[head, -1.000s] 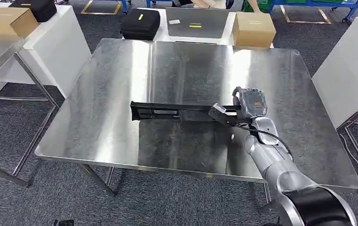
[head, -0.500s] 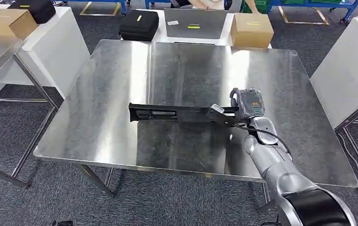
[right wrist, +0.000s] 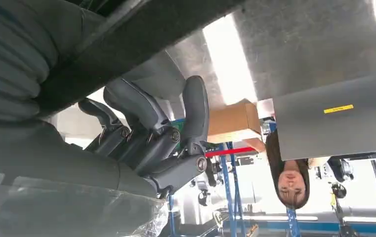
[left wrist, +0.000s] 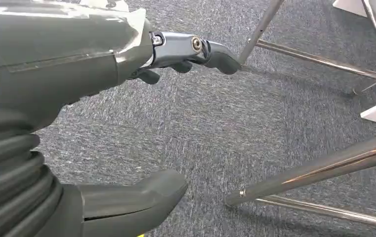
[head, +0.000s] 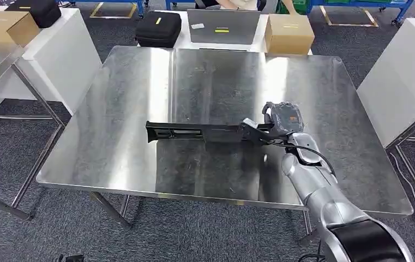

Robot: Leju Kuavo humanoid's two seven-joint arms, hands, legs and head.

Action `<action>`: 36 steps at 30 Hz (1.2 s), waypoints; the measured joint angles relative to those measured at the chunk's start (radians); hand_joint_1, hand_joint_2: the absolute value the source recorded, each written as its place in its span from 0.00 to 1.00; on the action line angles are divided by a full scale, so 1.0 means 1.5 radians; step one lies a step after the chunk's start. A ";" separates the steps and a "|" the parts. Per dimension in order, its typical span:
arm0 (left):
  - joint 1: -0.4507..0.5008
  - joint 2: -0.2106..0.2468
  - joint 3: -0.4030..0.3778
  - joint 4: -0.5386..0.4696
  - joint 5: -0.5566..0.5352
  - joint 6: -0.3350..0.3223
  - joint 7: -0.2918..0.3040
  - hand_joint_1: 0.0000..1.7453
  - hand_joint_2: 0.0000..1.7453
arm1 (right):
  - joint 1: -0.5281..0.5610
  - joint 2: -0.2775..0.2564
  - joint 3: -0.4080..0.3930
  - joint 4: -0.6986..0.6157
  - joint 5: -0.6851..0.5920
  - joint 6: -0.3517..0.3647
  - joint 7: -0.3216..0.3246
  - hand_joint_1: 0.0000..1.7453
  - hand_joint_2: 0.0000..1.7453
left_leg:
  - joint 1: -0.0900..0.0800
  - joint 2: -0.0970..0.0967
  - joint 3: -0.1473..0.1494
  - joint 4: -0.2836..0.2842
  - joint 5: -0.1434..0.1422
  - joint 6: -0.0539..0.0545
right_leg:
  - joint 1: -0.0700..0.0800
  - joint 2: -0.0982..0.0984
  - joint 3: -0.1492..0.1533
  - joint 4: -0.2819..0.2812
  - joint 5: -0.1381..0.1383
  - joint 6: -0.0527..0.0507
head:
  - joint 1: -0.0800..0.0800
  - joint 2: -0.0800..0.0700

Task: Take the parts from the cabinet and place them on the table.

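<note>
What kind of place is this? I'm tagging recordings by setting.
Probably a workshop or robotics test area: a bare stainless steel table on grey carpet, cardboard boxes and a black equipment case on neighbouring white tables, blue metal racks behind.

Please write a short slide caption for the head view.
Right robot hand holds a long black part over the steel table.
</note>
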 joint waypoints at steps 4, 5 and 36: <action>0.000 0.000 0.000 0.000 0.000 0.001 0.000 0.00 1.00 | 0.004 0.001 0.006 -0.005 -0.003 0.010 -0.002 0.98 1.00 | 0.000 0.002 0.000 0.000 -0.001 -0.001 | 0.000 0.002 0.000 0.000 0.000 0.000 | 0.000 0.000; 0.000 0.000 0.000 0.000 0.000 0.001 0.000 0.00 1.00 | 0.005 0.001 0.007 -0.006 -0.003 0.012 -0.002 0.98 1.00 | 0.000 0.002 0.000 0.000 -0.001 -0.001 | 0.000 0.002 0.000 0.000 0.000 0.000 | 0.000 0.000; 0.002 -0.001 0.000 -0.011 -0.001 0.001 0.000 0.00 1.00 | 0.057 0.003 0.049 -0.050 -0.033 0.013 0.023 0.98 1.00 | 0.000 0.002 -0.001 0.000 0.000 -0.001 | 0.000 0.003 -0.001 0.000 0.000 0.001 | 0.000 0.000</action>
